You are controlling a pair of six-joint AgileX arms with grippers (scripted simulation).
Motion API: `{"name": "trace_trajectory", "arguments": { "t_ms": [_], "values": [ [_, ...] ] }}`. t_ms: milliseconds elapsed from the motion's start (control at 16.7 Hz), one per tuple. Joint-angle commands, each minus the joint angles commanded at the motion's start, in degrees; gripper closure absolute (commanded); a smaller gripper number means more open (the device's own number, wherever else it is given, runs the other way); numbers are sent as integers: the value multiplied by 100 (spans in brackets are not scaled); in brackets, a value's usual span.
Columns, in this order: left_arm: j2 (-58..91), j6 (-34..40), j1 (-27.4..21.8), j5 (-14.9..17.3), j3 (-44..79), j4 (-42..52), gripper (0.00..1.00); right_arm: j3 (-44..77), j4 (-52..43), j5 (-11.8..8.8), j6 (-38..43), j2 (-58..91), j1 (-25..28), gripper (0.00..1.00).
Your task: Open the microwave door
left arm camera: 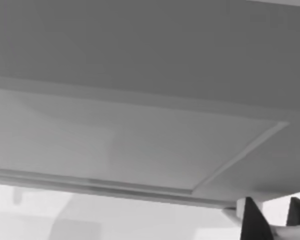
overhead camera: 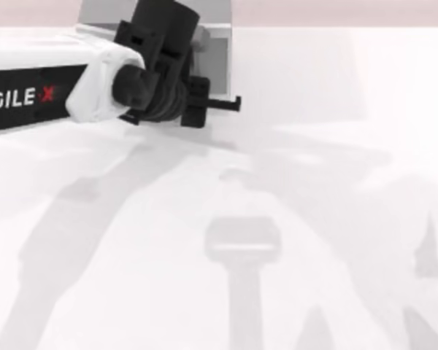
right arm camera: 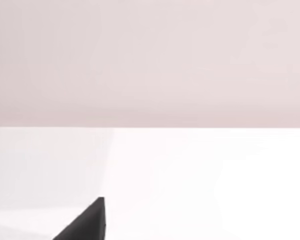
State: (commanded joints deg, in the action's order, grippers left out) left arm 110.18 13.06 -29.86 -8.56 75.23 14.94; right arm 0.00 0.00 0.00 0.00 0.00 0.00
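Item 1, table point(overhead camera: 328, 240): pale white surface filling the near and middle ground of the top view, crossed by soft grey shadows of the arms.

Item 2, left arm: white casing with white lettering on a black band, entering from the top view's left edge at the far side of the table. Its black left hand point(overhead camera: 223, 104) sits in front of the microwave, one thin dark finger point(overhead camera: 232, 103) pointing towards the table's right. In the left wrist view two dark fingertips point(left arm camera: 252, 222) appear at the picture's edge with a gap between them, just beside the corner of the grey panel; whether anything is held between them cannot be told.

Item 3, microwave point(overhead camera: 217, 52): small grey-silver box at the far edge of the table, left of centre, largely hidden behind the left arm. Only its pale top and right-hand side show from above.

Item 4, microwave door point(left arm camera: 140, 145): flat grey panel seen close in the left wrist view, a lighter rectangular window set inside a raised frame. How far it stands open cannot be told.

Item 5, right hand point(right arm camera: 87, 225): only one dark fingertip shows in the right wrist view, over bare table; its opening cannot be told.
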Motion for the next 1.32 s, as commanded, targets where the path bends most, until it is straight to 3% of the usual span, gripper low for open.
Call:
{"name": "trace_trajectory", "arguments": {
  "t_ms": [420, 1320],
  "values": [
    [-248, -401, 154, 273, -346, -148, 100, 0, 0, 0, 0, 0, 0, 0],
    [-248, -402, 154, 273, -347, -148, 100, 0, 0, 0, 0, 0, 0, 0]
  ]
}}
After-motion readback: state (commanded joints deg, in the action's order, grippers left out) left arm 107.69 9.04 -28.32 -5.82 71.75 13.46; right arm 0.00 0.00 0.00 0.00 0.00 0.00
